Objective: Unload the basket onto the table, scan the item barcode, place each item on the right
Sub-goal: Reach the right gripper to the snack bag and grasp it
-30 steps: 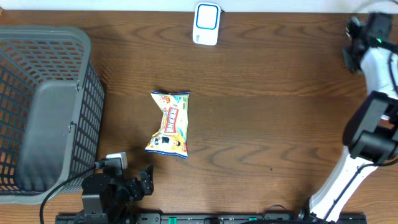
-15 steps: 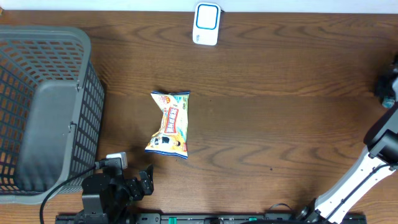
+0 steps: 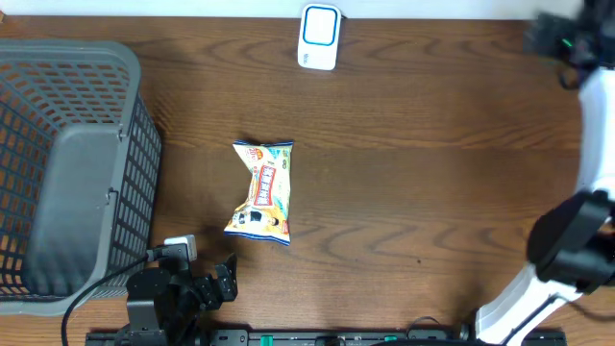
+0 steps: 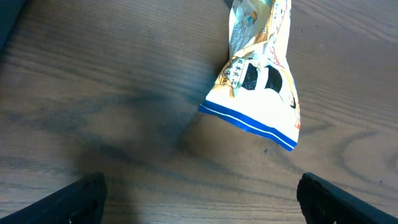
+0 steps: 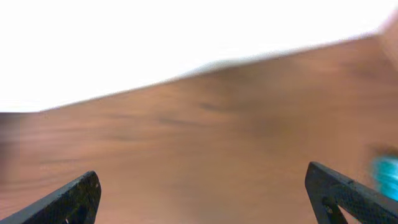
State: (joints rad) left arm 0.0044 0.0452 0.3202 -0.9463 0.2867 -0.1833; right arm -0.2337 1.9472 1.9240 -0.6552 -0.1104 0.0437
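Overhead view has the dark wooden bench [image 3: 413, 192] across the whole frame. A grey plastic basket [image 3: 72, 46] with mesh walls takes the left side, from the upper left down to the lower left. The white right arm [image 3: 598, 125] runs along the right edge, and the right claw [image 3: 550, 37] at its end is in the upper right corner, blurred.

The snack packet [image 3: 261, 192], yellow and white with a blue end, lies flat a little left of the centre, apart from the basket and from both claws. A small white scanner [image 3: 319, 37] with a blue outline sits at the top centre, well apart from the packet. The left claw [image 3: 227, 279] is at the bottom left, near the lower corner of the basket.

Left wrist view shows this claw spread wide, with nothing between its tips, and the packet in the upper right of the frame. Right wrist view shows the right claw also spread wide over bare wood, pinching nothing.
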